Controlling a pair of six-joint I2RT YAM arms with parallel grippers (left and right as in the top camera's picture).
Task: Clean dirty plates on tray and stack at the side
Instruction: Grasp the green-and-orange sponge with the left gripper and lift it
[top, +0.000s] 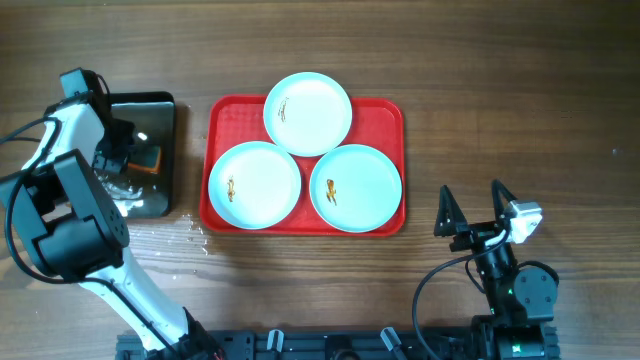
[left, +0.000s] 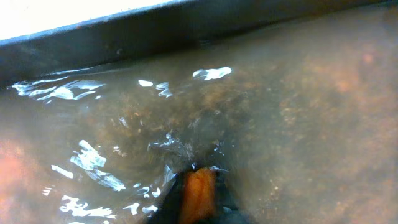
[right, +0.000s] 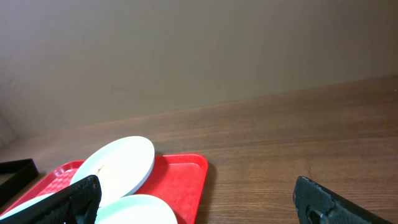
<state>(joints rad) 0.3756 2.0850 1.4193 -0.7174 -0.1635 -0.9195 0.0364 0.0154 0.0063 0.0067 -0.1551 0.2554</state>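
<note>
Plates (top: 254, 185): three, all on the red tray (top: 385, 115) mid-counter (top: 520, 80), each with a small brown-orange smear. The far one leans on the two nearer ones and overhangs the rear rim (none stacked aside yet).

Left end effector (left: 198, 208): dipped in the water-filled black pan (top: 160, 105), apparently pinching an orange sponge (top: 150, 160).

Right end effector (top: 472, 210): spread wide, idle, near the tray's right corner.

Hazards, as judged:
- A soaked sponge may drip across the counter, where droplets (top: 192, 232) already lie.
- The leaning plate may tip or skid under scrubbing pressure.
- An unbraced plate could slide off the tray.
</note>
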